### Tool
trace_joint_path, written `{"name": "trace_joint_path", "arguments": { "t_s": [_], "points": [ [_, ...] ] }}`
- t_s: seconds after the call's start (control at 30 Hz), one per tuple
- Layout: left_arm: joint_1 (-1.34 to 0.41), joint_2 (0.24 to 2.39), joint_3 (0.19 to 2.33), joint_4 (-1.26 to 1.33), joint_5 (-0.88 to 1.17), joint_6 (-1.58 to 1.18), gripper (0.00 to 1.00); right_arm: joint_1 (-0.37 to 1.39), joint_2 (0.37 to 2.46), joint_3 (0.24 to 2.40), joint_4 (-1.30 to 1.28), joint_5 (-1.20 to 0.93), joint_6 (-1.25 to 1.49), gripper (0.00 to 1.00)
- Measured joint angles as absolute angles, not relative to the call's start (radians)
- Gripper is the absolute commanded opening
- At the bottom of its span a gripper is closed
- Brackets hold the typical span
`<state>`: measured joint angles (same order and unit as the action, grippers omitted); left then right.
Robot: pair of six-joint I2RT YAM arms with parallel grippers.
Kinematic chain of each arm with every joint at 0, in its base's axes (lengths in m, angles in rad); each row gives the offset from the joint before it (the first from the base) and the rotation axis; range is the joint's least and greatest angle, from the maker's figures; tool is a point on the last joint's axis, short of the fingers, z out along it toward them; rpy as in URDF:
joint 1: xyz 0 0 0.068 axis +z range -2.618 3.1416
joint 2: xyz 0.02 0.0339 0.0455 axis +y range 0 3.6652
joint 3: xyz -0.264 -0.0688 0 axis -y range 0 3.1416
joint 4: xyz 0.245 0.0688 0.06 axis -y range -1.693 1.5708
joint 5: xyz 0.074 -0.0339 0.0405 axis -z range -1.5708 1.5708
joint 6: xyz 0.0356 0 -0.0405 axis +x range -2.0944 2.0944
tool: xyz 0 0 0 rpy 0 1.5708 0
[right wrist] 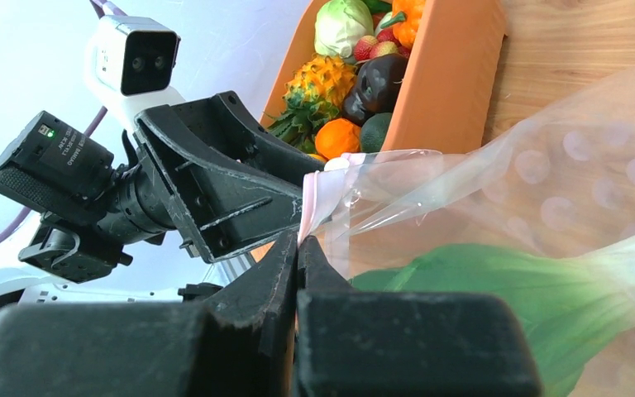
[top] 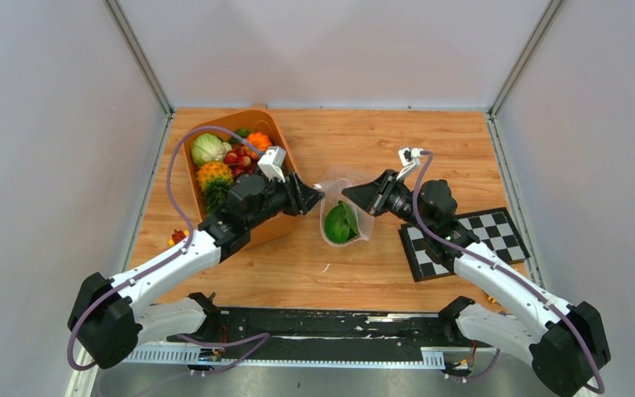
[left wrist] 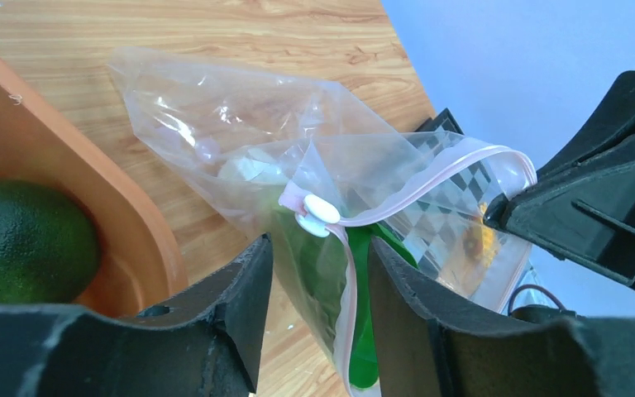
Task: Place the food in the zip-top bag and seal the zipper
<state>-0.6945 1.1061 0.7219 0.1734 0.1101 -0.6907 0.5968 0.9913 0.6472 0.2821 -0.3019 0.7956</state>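
Both zipper (left wrist: 430, 186) ends: right claw (right wrist: 298, 244) pinching, left claw (left wrist: 321, 248) straddling.

Bright, even light; soft shadows; glints on zip-top bag (left wrist: 256, 141).

Pale grey walls (top: 331, 50) are enclosing the wooden surface (top: 364, 141) on three sides. Metal posts (top: 137, 54) are rising at its back corners. Soft, even light is falling throughout.

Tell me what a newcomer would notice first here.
The clear crinkly zip-top bag sits mid-table with a green leafy bok choy inside. The right gripper pinches its pink zipper strip; the left gripper straddles it, jaws open. Back left, an orange plastic tub holds colourful toy food.
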Motion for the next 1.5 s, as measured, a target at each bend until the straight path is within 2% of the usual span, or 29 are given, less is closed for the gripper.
{"name": "trace_joint_path", "arguments": {
  "t_s": [0.07,0.17,0.23,0.33,0.53,0.63,0.87,1.03,1.3,1.43,1.5],
  "points": [
    [-0.697,1.110,0.723,0.178,0.099,-0.691,0.50,0.597,0.991,0.647,0.282,-0.306,0.794,0.00],
    [-0.711,1.123,0.723,0.174,0.098,-0.685,0.56,0.597,0.991,0.647,0.281,-0.306,0.792,0.00],
    [-0.734,1.124,0.723,0.166,0.101,-0.675,0.56,0.597,0.991,0.648,0.278,-0.305,0.791,0.00],
    [-0.764,1.122,0.725,0.142,0.100,-0.651,0.52,0.597,0.994,0.648,0.274,-0.305,0.790,0.00],
    [-0.813,1.122,0.748,0.031,0.041,-0.610,0.33,0.597,0.995,0.654,0.271,-0.305,0.790,0.00],
    [-0.818,1.121,0.743,0.011,0.020,-0.608,0.38,0.597,0.995,0.668,0.255,-0.304,0.780,0.00],
    [-0.819,1.098,0.739,0.012,0.026,-0.609,0.39,0.597,0.965,0.677,0.207,-0.281,0.749,0.00],
    [-0.820,1.075,0.739,0.033,0.034,-0.616,0.27,0.597,0.947,0.677,0.188,-0.270,0.735,0.00],
    [-0.824,1.094,0.739,0.038,0.054,-0.614,0.21,0.597,0.947,0.677,0.177,-0.270,0.734,0.00],
    [-0.836,1.115,0.739,0.014,0.044,-0.598,0.04,0.597,0.947,0.677,0.176,-0.270,0.734,0.00],
    [-0.844,1.123,0.740,-0.002,0.035,-0.588,0.01,0.597,0.947,0.677,0.176,-0.270,0.734,0.00]
  ]
}}
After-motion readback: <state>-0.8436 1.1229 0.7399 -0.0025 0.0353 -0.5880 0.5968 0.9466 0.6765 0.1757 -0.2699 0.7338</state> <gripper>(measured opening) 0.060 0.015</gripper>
